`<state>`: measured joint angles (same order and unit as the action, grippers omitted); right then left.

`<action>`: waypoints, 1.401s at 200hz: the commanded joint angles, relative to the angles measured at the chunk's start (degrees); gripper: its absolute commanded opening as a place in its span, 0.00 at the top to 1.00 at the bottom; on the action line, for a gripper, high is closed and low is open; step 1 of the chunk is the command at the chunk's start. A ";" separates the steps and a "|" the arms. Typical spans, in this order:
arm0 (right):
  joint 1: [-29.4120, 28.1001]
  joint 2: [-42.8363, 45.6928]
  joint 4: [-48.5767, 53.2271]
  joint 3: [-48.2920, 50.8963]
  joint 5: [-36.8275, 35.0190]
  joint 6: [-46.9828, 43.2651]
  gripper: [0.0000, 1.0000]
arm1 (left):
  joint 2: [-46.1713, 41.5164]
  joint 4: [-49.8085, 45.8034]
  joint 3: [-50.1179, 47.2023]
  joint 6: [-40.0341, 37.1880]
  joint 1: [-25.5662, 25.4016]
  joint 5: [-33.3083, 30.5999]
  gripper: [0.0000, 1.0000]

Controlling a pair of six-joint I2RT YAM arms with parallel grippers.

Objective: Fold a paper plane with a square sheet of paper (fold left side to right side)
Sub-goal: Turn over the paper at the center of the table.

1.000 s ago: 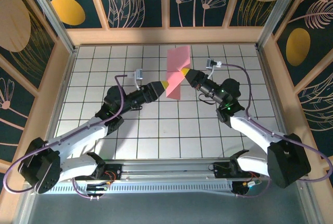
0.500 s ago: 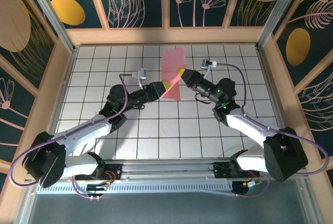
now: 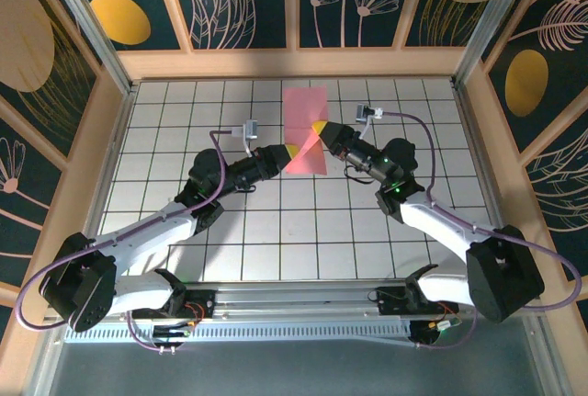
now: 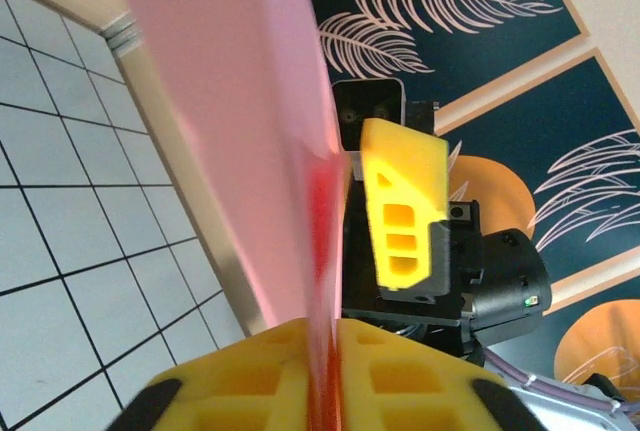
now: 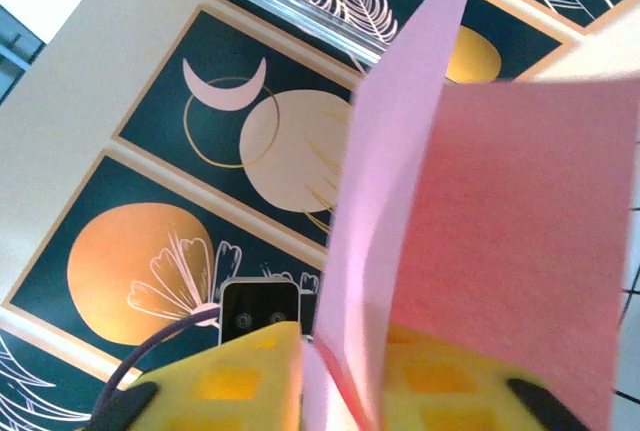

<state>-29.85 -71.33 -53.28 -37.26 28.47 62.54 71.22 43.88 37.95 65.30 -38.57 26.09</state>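
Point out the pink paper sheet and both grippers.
pink paper sheet point(image 3: 306, 109): top view, flat upper face of the sheet.
left gripper point(image 3: 291, 150): top view, yellow tip closed on the sheet's lower part.
right gripper point(image 3: 319, 128): top view, yellow tip closed on the sheet's right side.

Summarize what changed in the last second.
The right gripper slid slightly left toward the left gripper. The square sheet of paper held between them swung its far flap left, from leaning right to nearly straight. Unchanged: both sets of jaws shut on the paper, left gripper roughly in place.
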 commanded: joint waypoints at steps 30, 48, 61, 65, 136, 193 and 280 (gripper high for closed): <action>0.93 8.42 15.78 -0.94 -5.84 -10.82 0.56 | -4.14 -16.40 4.59 -9.59 0.03 -3.86 0.98; 1.10 11.73 29.89 -2.88 -12.31 -17.95 0.50 | -5.62 -28.88 7.74 -16.19 -0.01 -6.99 1.00; 1.12 13.31 40.73 -4.58 -17.87 -22.22 0.48 | -5.68 -38.03 10.70 -20.57 0.04 -9.55 1.00; 1.18 13.73 43.60 -5.13 -19.79 -23.41 0.48 | -5.51 -40.81 11.68 -21.87 -0.01 -10.34 1.00; 5.32 18.79 67.71 -4.47 -42.29 -31.12 0.16 | 9.16 -88.60 37.66 -36.08 -11.11 -46.47 1.00; 10.46 23.91 67.70 0.25 -42.25 -30.71 0.04 | 34.88 -121.88 57.65 -17.77 -21.76 -74.70 1.00; 14.73 25.54 65.20 3.82 -36.86 -30.56 0.04 | 44.63 -111.16 54.72 -11.28 -23.13 -63.34 1.00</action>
<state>-15.97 -46.70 13.76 -34.79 -10.13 32.01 114.61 -71.24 94.85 52.23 -61.52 -41.78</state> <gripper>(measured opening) 0.958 0.044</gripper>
